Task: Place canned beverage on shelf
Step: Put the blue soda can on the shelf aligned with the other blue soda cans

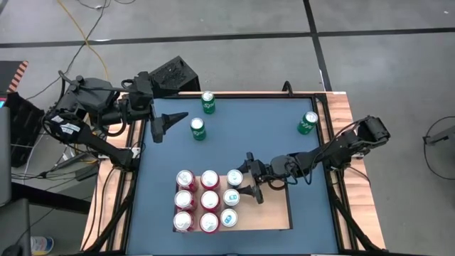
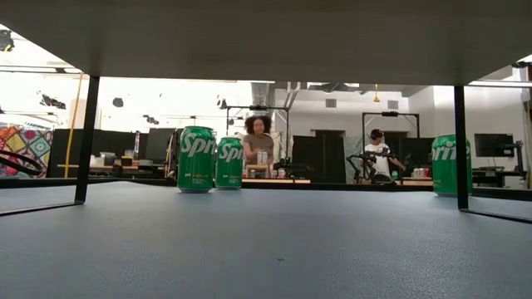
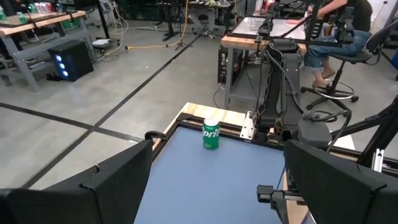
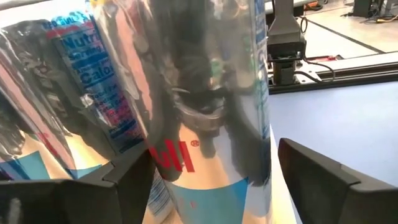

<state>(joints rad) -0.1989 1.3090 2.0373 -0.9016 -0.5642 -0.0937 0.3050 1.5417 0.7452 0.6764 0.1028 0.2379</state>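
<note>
A: Where is the right gripper (image 1: 247,183) working?

B: Over the shelf (image 1: 274,213), the pale board lying toward six o'clock on the blue table (image 1: 284,142). It is reaching in from three o'clock, its dark fingers (image 4: 323,180) standing apart on either side of a silver-blue can (image 1: 234,178), and the can is standing upright between them. Whether the pads are touching the can or just clear of it, I cannot tell.

A: And that can is sitting where?

B: On the shelf, at the twelve o'clock end of the third column. Two more silver-blue cans (image 1: 230,208) are lining up behind it toward six o'clock, and six red-and-white cans (image 1: 197,200) are filling the two columns on the nine o'clock side, all packed close.

A: What is the left gripper (image 1: 170,122) doing?

B: Hanging near the table's ten o'clock corner, jaws wide apart, holding nothing. Its wrist camera is looking past its fingers (image 3: 112,180) at a green can (image 3: 211,134) near the far edge.

A: How many green cans are standing off the shelf?

B: Three: one (image 1: 207,102) by the twelve o'clock edge, one (image 1: 197,129) just beside the left gripper's tips, and one (image 1: 307,122) toward two o'clock. In the low view, two people (image 2: 258,141) are sitting at benches in the room behind them.
</note>
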